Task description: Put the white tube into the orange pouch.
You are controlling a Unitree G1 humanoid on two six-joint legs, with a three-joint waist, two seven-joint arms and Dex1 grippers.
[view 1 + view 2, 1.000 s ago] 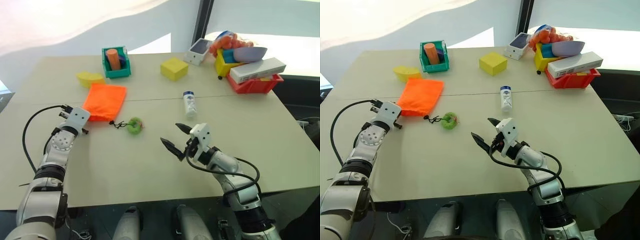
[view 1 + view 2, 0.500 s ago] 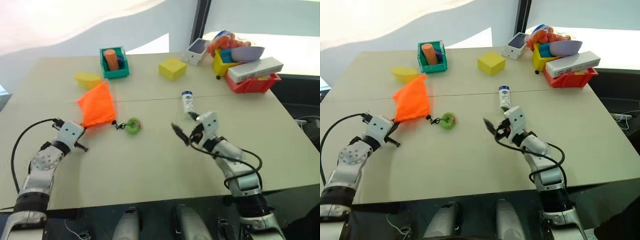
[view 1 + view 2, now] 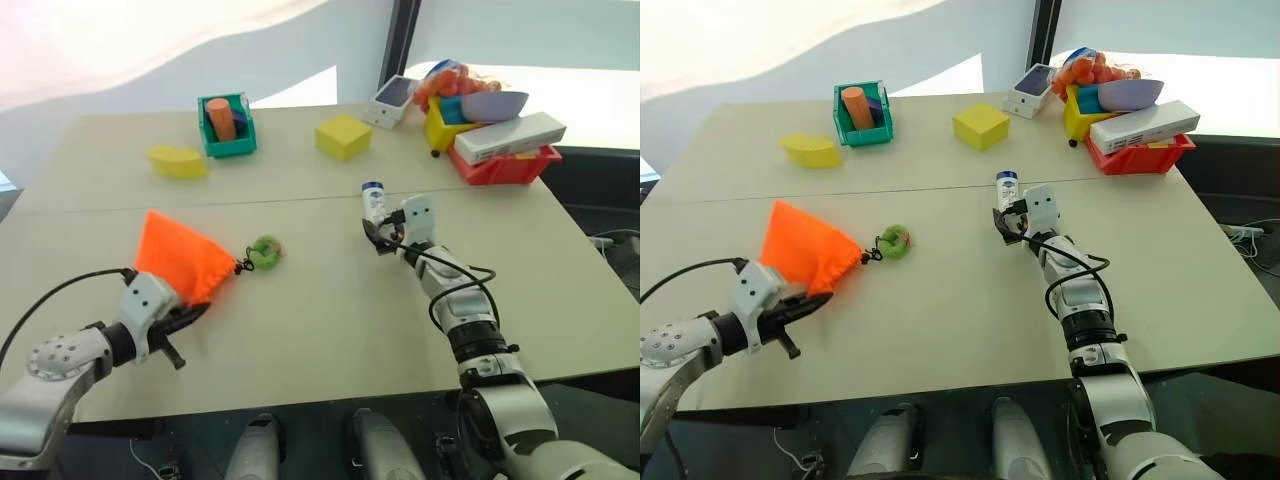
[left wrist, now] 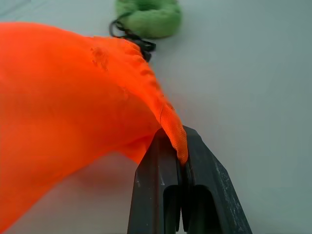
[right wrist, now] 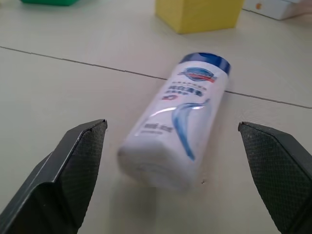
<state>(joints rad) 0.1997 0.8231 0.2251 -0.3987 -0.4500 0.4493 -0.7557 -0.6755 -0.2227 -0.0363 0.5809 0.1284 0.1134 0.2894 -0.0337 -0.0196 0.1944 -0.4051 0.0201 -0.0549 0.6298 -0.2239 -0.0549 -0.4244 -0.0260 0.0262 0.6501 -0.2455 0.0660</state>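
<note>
A: Status? White tube lies on the table, centre frame, between the spread fingers of the right end effector; not gripped.

B: Left end effector clenched on orange pouch, lower left. Grasp and insertion remain.

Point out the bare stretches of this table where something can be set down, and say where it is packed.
The table is bare along the near edge, between the orange pouch and the right claw at the white tube. It is also bare at the near right corner. The far right corner is crowded: the red bin under a white box, beside a yellow bin.
</note>
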